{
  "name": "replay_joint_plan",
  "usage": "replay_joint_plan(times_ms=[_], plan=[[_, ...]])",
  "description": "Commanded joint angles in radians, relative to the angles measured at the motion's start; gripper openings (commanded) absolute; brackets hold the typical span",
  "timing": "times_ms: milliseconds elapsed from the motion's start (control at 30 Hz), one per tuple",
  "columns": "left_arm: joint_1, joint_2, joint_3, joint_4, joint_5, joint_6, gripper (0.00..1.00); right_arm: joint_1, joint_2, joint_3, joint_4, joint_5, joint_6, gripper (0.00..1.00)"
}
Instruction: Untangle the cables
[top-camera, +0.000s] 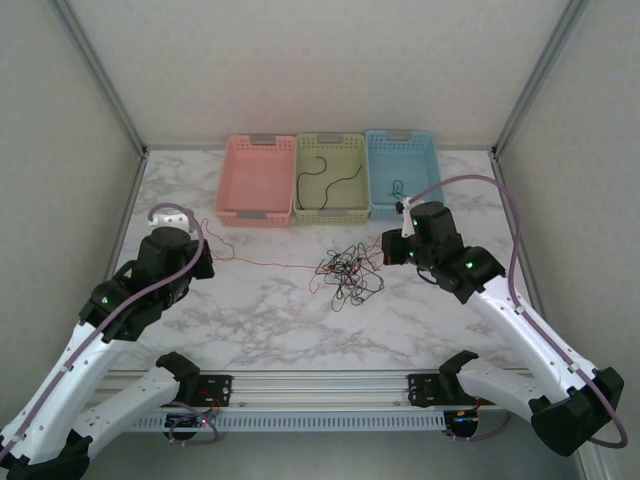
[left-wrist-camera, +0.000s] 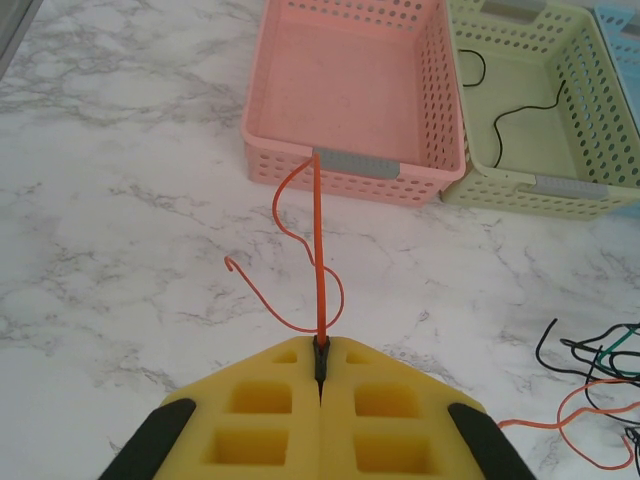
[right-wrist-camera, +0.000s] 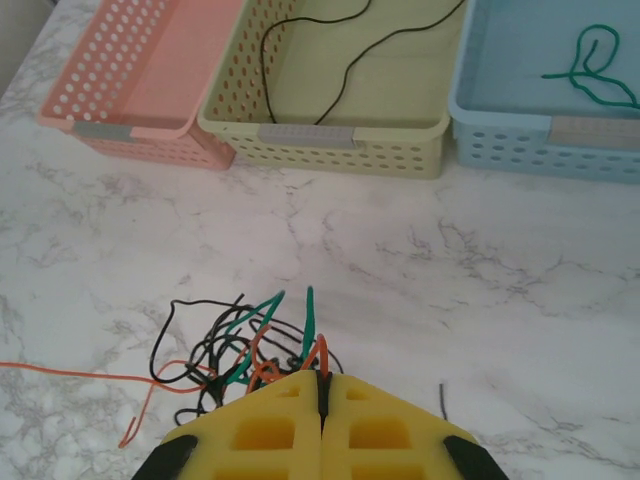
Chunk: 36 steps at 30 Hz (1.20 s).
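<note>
The cables form a tangle (top-camera: 348, 272) of black, orange and green wires at the table's middle. My left gripper (top-camera: 207, 259) sits to its left, shut on one orange cable (left-wrist-camera: 318, 250) that sticks out past its fingertips (left-wrist-camera: 320, 350) toward the pink basket (left-wrist-camera: 355, 165). A thin orange strand (top-camera: 265, 265) runs from there to the tangle. My right gripper (right-wrist-camera: 322, 378) is at the tangle's right side, shut on an orange loop (right-wrist-camera: 318, 352), with a green cable (right-wrist-camera: 308, 320) rising beside it. The rest of the tangle (right-wrist-camera: 215, 350) spreads left of its fingers.
Three baskets stand in a row at the back: pink (top-camera: 256, 215), yellow-green (top-camera: 332, 213) with a black cable (top-camera: 322, 172) inside, and blue (top-camera: 435, 165) with a green cable (right-wrist-camera: 590, 70). A short black wire piece (right-wrist-camera: 443, 400) lies right of the right gripper.
</note>
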Motion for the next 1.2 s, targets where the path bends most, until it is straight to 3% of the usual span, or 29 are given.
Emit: replay_joint_plan(times_ms=[0, 867, 933, 1167], plan=[[-0.002, -0.009, -0.004, -0.020, -0.033, -0.015, 0.00, -0.022, -0.023, -0.010, -0.016, 0.017, 0.002, 0.00], [-0.002, -0.040, 0.041, -0.096, -0.099, 0.010, 0.00, -0.085, -0.020, -0.008, -0.049, 0.044, 0.013, 0.00], [-0.002, -0.040, 0.038, -0.096, -0.100, 0.010, 0.00, -0.086, -0.011, -0.004, -0.065, 0.089, 0.021, 0.00], [-0.002, -0.058, 0.055, -0.147, -0.183, 0.028, 0.00, -0.206, 0.025, -0.030, -0.120, 0.128, 0.063, 0.00]])
